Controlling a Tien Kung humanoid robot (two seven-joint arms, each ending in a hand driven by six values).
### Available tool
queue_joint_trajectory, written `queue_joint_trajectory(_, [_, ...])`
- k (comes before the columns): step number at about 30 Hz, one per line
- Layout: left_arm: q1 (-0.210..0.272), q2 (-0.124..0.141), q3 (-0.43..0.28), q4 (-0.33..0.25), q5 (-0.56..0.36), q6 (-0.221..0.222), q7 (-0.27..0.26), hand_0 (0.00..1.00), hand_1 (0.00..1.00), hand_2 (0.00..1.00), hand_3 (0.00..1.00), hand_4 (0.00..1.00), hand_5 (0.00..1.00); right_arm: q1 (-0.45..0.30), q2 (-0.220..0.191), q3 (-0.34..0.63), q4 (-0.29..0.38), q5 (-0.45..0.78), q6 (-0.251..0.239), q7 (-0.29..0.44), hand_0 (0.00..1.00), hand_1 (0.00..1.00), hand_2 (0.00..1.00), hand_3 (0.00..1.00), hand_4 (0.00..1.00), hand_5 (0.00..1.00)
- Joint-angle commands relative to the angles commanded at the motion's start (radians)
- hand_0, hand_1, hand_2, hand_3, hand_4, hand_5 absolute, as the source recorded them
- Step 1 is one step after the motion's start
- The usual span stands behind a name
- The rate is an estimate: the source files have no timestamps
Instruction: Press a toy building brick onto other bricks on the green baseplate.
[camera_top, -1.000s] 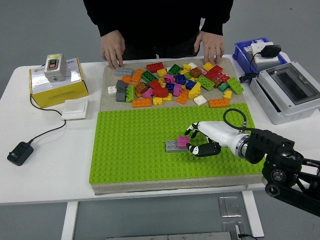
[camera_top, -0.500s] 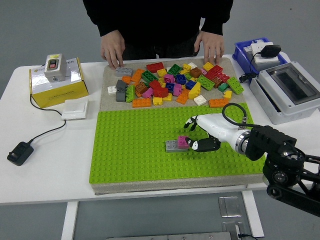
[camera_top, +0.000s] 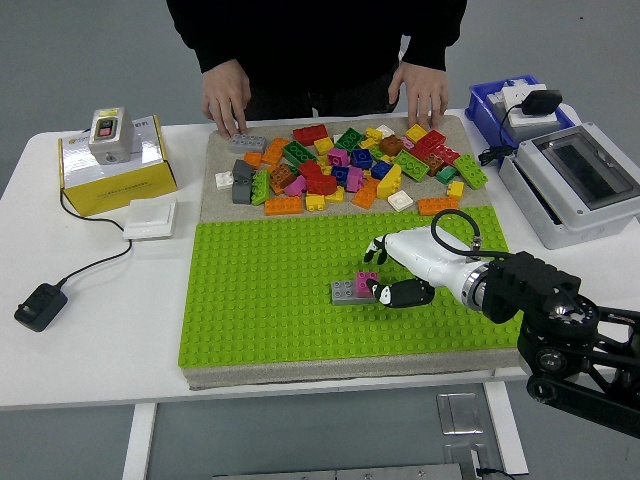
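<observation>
— How's the light over my table (camera_top: 90, 330)?
— Bright, even, from overhead; shadows are soft and short.
— Any blur?
— None; focus is sharp throughout, with only faint glare on my white hand (camera_top: 400, 272).

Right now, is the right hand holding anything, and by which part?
The right hand is at the pink brick on the grey brick; a fingertip touches its right side. Whether it grips or only presses cannot be told.

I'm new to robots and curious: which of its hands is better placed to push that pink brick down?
The right hand. It is already at the pink brick, which sits on the grey brick on the green baseplate. No left hand is in view.
</observation>
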Motion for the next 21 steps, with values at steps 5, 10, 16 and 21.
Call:
queue_joint_trajectory(5, [0.000, 0.000, -0.001, 0.000, 0.001, 0.000, 0.000, 0.648, 0.638, 0.584, 0.675, 0.343, 0.572, 0.003, 0.000, -0.012, 0.001, 0.013, 0.001, 0.004, 0.026, 0.154, 0.700, 0.671, 0.351, 0.555])
queue_joint_trajectory(10, [-0.001, 0.000, 0.000, 0.000, 0.000, 0.000, 0.000, 0.646, 0.636, 0.584, 0.675, 0.343, 0.574, 0.001, 0.010, -0.014, -0.018, 0.029, -0.003, 0.011, 0.026, 0.156, 0.700, 0.671, 0.343, 0.564])
queue_joint_trajectory(16, [0.001, 0.000, 0.001, 0.000, 0.001, 0.000, 0.000, 0.647, 0.636, 0.585, 0.674, 0.343, 0.575, 0.000, 0.019, -0.018, -0.035, 0.037, -0.008, 0.016, 0.026, 0.156, 0.699, 0.669, 0.349, 0.570])
queue_joint_trajectory(21, [0.001, 0.000, 0.002, 0.000, 0.001, 0.000, 0.000, 0.647, 0.636, 0.584, 0.673, 0.342, 0.575, 0.003, 0.028, -0.027, -0.050, 0.043, -0.011, 0.020, 0.027, 0.154, 0.703, 0.672, 0.349, 0.571])
